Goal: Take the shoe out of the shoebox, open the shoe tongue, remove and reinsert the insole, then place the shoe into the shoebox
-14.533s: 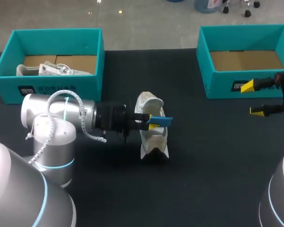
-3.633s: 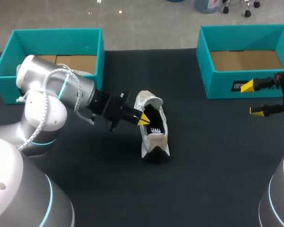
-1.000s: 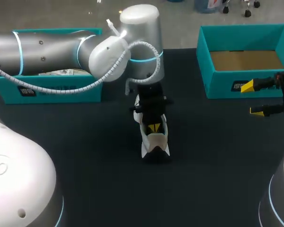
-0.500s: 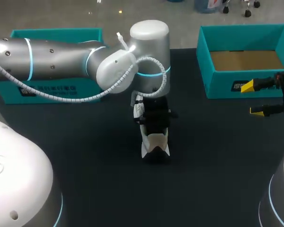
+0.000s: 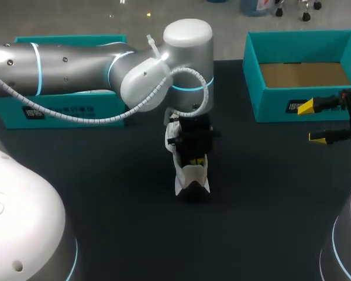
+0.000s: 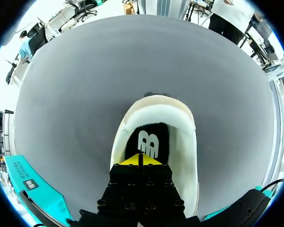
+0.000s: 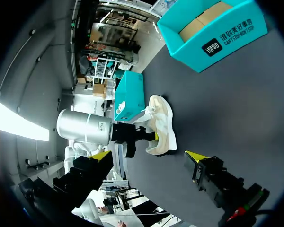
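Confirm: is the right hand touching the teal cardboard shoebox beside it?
Apart. Right wrist view shows bare table between the right hand and the teal cardboard shoebox.

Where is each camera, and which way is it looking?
Head view: above and behind the robot, looking down on the table; left arm over the shoe, right fingers show.
Left wrist view: on the left wrist, looking down along the left fingers into the shoe.
Right wrist view: on the right wrist, looking across the table; its own fingers show.
All three share the shoe.
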You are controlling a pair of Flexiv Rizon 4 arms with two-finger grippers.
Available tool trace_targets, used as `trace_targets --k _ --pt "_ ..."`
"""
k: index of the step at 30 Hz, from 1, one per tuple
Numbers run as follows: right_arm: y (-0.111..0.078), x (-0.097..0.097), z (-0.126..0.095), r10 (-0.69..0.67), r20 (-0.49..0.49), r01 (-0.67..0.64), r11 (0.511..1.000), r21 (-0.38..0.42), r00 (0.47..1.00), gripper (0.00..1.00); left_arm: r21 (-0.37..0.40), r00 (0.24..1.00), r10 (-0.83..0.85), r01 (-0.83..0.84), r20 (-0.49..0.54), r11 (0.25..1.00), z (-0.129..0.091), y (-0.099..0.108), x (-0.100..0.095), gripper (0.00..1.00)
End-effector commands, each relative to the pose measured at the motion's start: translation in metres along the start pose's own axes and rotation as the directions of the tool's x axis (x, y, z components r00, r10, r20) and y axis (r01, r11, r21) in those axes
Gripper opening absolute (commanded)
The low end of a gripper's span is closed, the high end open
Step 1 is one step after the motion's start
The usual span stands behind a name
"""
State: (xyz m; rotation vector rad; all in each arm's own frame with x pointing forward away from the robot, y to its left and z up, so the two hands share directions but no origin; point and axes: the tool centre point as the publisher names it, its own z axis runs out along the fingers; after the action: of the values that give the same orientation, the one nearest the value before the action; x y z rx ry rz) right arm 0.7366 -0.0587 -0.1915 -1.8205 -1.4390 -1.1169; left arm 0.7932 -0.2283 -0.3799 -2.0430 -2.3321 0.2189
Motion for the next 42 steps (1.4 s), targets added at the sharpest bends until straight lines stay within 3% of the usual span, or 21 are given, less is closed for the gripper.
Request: trace_targets --k 1,12,25,42 --pt "-0.001 0.001 0.0 0.002 0.005 -0.002 1.0 -0.001 1.0 1.0 -0.032 1.0 -0.004 0.004 0.014 0.999 0.011 -0.002 0.001 0.0" --pt "-0.001 0.001 0.0 0.002 0.005 -0.002 1.0 -0.001 1.0 1.0 -0.091 0.998 0.004 -0.009 -0.059 0.996 0.041 -0.007 0.002 0.0" --pt "-0.001 0.001 0.0 0.002 0.005 -0.002 1.0 -0.001 1.0 1.0 -0.163 1.0 0.011 -0.015 -0.024 0.986 0.004 -0.015 0.011 0.0" --pt "-0.001 0.001 0.0 0.002 0.005 -0.002 1.0 -0.001 1.0 1.0 -0.256 0.997 0.045 -0.059 -0.06 0.965 0.018 -0.017 0.008 0.0"
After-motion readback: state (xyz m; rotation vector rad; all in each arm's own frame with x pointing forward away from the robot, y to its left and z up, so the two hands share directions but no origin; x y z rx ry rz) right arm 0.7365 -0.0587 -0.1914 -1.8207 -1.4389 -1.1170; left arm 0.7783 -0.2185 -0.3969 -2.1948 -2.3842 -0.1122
